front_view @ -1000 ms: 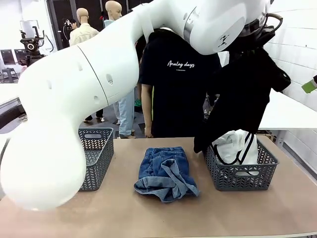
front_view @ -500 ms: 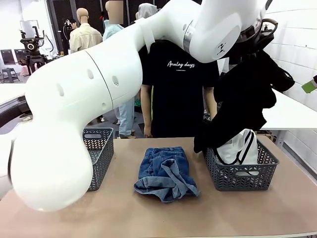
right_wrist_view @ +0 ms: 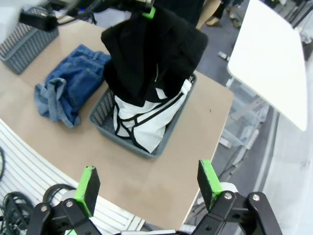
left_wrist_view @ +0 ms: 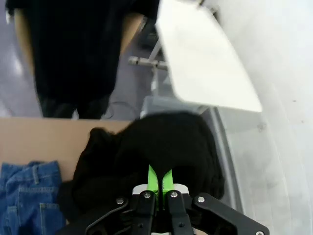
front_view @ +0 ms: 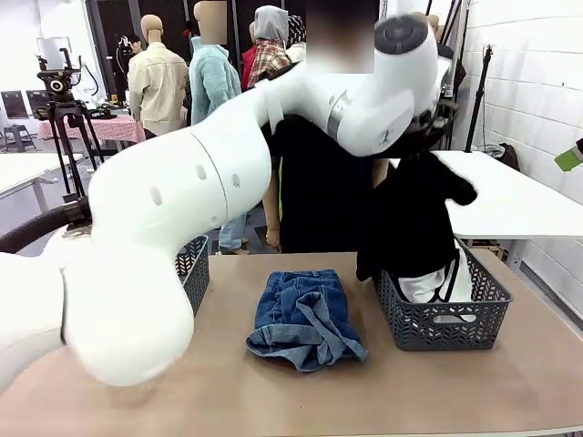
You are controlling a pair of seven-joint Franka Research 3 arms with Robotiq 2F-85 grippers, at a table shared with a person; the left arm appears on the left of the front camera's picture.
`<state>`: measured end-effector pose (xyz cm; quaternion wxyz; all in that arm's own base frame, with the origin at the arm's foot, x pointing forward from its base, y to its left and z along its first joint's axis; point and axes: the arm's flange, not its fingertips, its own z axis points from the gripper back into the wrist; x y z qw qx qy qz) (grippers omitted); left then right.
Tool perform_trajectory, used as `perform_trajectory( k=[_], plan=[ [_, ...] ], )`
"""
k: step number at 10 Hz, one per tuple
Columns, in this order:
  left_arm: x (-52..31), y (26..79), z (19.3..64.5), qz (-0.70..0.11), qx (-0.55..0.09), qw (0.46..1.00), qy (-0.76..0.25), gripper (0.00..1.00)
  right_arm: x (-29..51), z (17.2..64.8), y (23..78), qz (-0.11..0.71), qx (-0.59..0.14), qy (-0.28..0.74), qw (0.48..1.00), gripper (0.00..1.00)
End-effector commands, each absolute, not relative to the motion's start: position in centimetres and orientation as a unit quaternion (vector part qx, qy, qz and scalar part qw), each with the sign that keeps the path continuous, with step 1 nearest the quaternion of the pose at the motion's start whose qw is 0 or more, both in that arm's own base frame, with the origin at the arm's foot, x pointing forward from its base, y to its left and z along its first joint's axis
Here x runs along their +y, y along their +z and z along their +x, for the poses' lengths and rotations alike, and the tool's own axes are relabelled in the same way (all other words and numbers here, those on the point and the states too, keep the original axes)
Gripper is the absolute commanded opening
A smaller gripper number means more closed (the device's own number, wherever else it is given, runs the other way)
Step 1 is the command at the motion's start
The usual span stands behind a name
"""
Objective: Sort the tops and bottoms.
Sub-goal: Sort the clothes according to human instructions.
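While it hangs from the left gripper (left_wrist_view: 160,174), whose green pads are pinched narrowly together on a fold at its top, the black garment (front_view: 414,218) droops in a bunched column over the right-hand basket (front_view: 446,320). Its lower folds reach down to that basket's left rim and lie against the white garment (front_view: 424,284) inside. The white garment, edged with thin black piping, is heaped in the grey mesh basket and rises above its rim; in the right wrist view it covers most of the basket's floor, with the black cloth draped over its upper part.

Just beside that basket, on the bare tan table (front_view: 273,393), lies the blue denim garment (front_view: 301,319), loosely folded, with a rumpled edge towards the robot. It sits between the two baskets and touches neither. The left-hand basket (front_view: 194,269), of the same grey mesh, stands on the other side of the denim, largely hidden by the white left arm that sweeps across the picture; what is in it cannot be told.

The right gripper (right_wrist_view: 146,185) hovers high above the table's near corner, jaws spread wide, holding nothing. A person in black stands at the far side of the table.
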<state>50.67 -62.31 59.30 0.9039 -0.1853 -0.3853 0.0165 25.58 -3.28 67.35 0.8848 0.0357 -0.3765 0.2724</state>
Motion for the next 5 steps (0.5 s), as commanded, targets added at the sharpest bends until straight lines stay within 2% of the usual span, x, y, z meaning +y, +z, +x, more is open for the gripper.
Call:
perform_trajectory(
  k=[1, 3, 4, 5],
  plan=[
    [-62.0, 58.1, 49.2, -0.176, -0.344, 0.921, 0.048, 0.00, -3.2, 25.7, 67.3, 0.032, -0.375, 0.273, 0.885, 1.00],
    [-60.9, 55.3, 47.4, -0.171, -0.303, 0.936, 0.058, 0.00, -3.2, 25.7, 67.3, 0.032, -0.375, 0.273, 0.885, 1.00],
    [-60.3, 55.0, 46.3, -0.196, -0.305, 0.930, 0.065, 0.00, -3.2, 25.7, 67.3, 0.032, -0.375, 0.273, 0.885, 1.00],
    [-63.0, 55.9, 50.2, -0.160, -0.322, 0.932, 0.042, 0.00, -3.2, 25.7, 67.3, 0.032, -0.375, 0.273, 0.885, 1.00]
  ],
)
